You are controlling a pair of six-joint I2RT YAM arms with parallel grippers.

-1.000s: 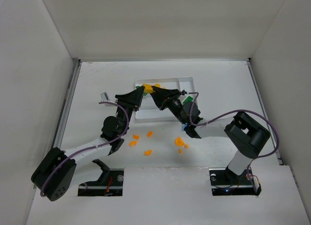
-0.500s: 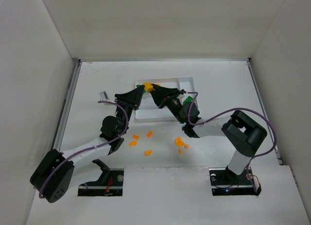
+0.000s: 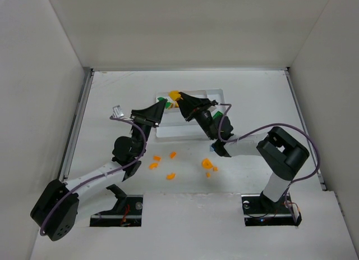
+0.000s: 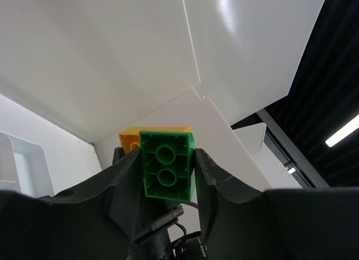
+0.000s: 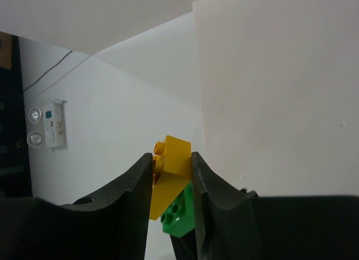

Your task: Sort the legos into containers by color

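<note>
While poised over the 12 o'clock edge of the white tray [image 3: 219,93], clamped tight: left gripper [image 4: 166,159] on a green brick [image 4: 166,171], right gripper [image 5: 171,156] on a yellow brick [image 5: 170,177]. Orange bits [image 3: 170,176] loose at its 6 o'clock

The white table [image 3: 263,108] in front of me carries the shallow white tray [image 3: 217,95]. On the tray's near side, apart from it, orange legos [image 3: 169,176] lie loose on the bare top: four off its left corner and a tighter cluster [image 3: 207,164] off its right.

Overhead; wrist close-ups, likely sharing green brick [image 4: 166,164]
</note>
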